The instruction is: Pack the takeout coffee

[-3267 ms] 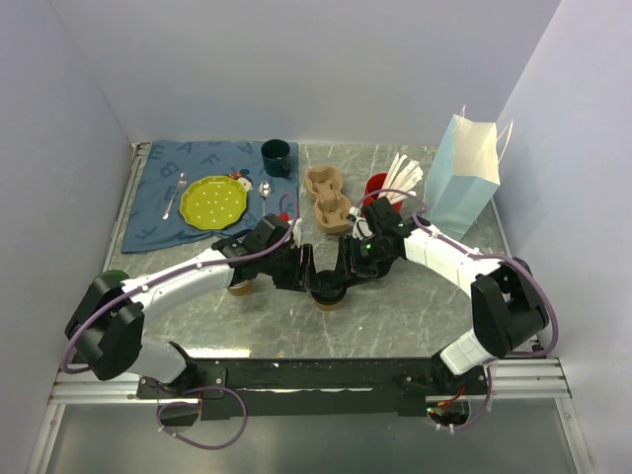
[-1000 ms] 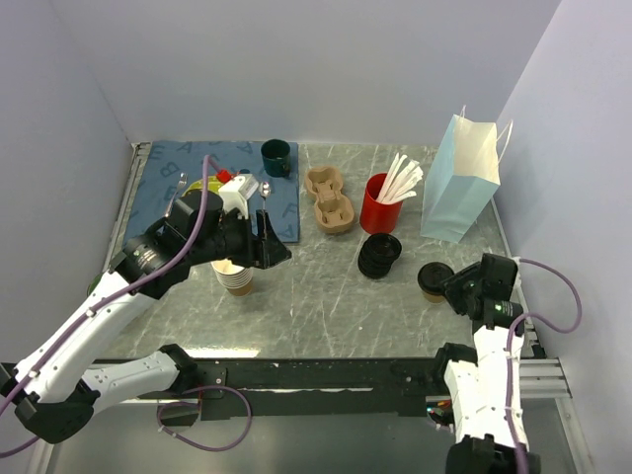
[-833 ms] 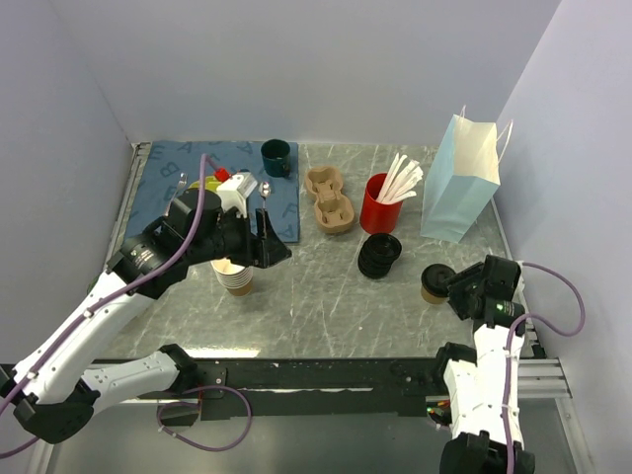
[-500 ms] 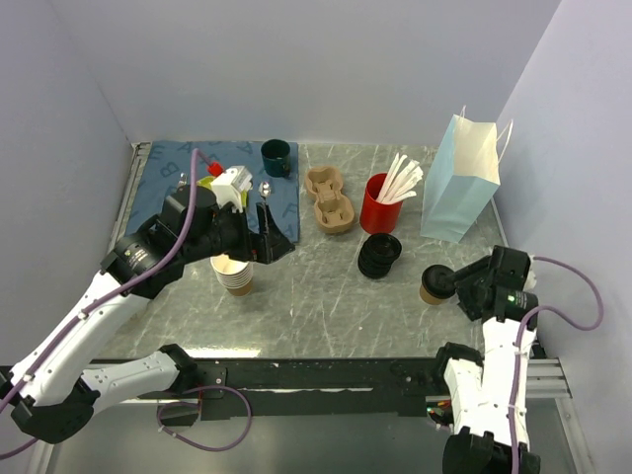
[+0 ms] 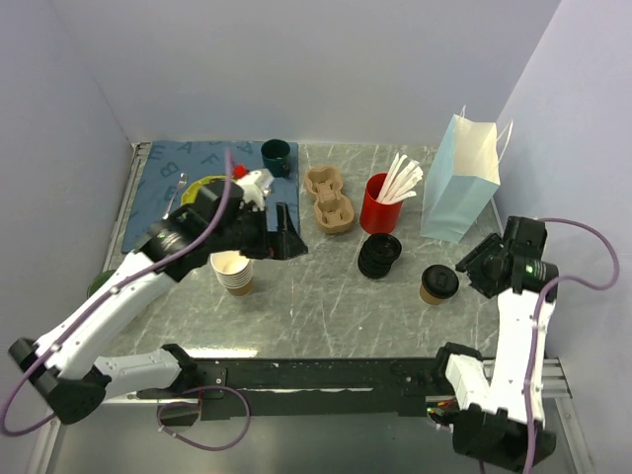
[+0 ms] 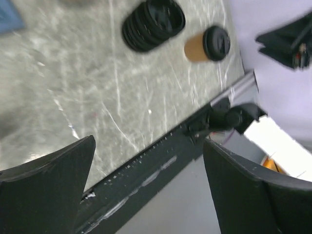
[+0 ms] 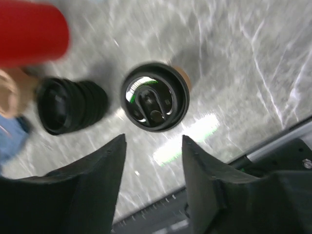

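Note:
The takeout coffee (image 5: 435, 284), a brown paper cup with a black lid, stands upright on the marble table right of centre. It shows from above in the right wrist view (image 7: 155, 96) and small in the left wrist view (image 6: 207, 45). My right gripper (image 5: 476, 272) hovers just right of it, open; in its own view (image 7: 153, 141) the cup lies beyond the fingertips and nothing is between them. My left gripper (image 5: 284, 235) hangs high over the table's middle, wide open and empty (image 6: 148, 146).
A light blue paper bag (image 5: 460, 178) stands open at the back right. A stack of black lids (image 5: 379, 255), a red cup of white stirrers (image 5: 378, 202), a pulp cup carrier (image 5: 329, 199), lidless paper cups (image 5: 234, 273) and a green mug (image 5: 276, 156) stand around.
My right gripper has let go of the coffee and drawn back to the right and upward. The left arm has risen and its jaws have opened wider.

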